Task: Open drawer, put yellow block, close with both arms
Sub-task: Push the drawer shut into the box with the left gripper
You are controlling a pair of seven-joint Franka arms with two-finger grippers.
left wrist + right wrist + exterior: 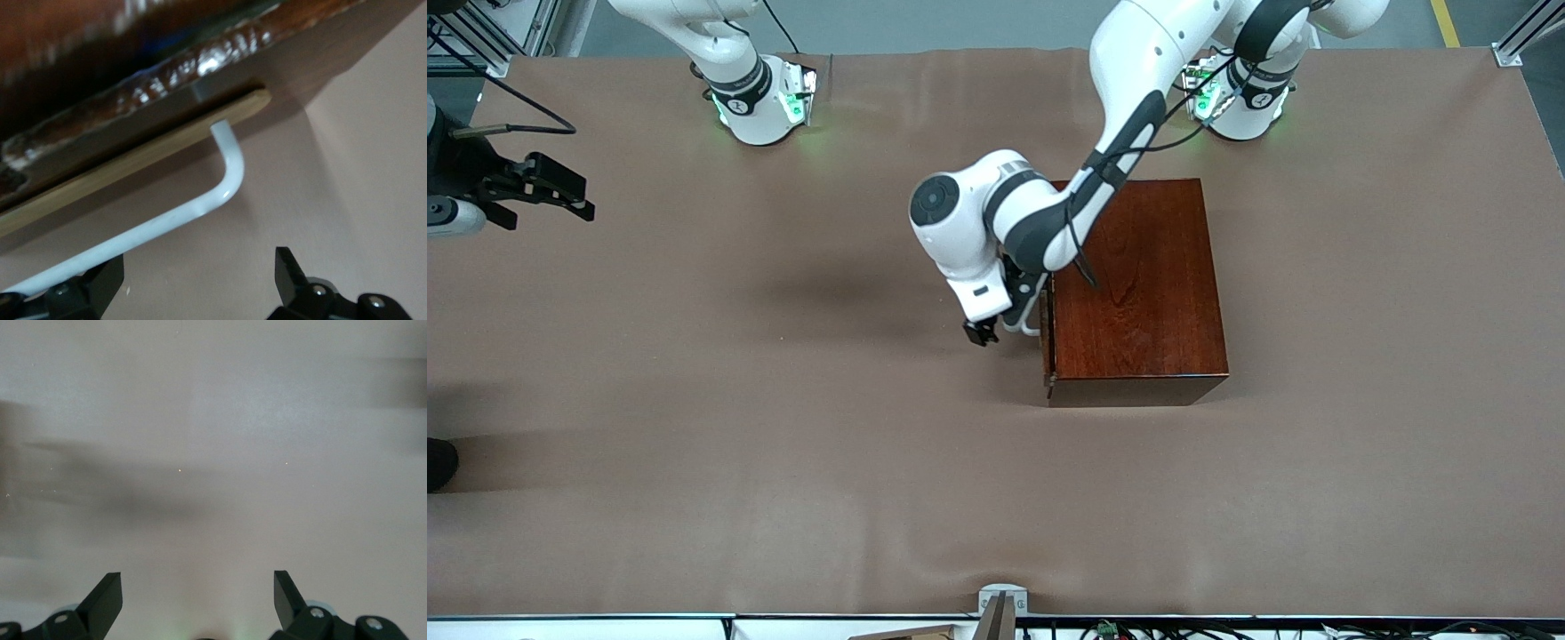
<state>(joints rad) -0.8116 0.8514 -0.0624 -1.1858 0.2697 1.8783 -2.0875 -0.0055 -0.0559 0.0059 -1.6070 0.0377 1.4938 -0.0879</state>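
Note:
The dark mahogany box point(1147, 284) stands on the brown cloth near the left arm's base. Its drawer front point(1048, 338) faces the right arm's end of the table and stands slightly out from the box. The white bar handle point(1030, 318) also shows in the left wrist view point(167, 223). My left gripper point(1000, 327) is open in front of the drawer, at the handle. In the left wrist view the left gripper point(197, 280) has the bar running just past one finger point(100, 287). My right gripper point(587, 203) waits open over the right arm's end of the table. It shows open in its wrist view point(198, 593) over bare cloth. The yellow block is out of view.
A camera mount point(1002, 604) sits at the table edge nearest the front camera. A dark object point(439, 462) pokes in at the right arm's end. The left arm's forearm point(1120, 133) crosses above the box's top.

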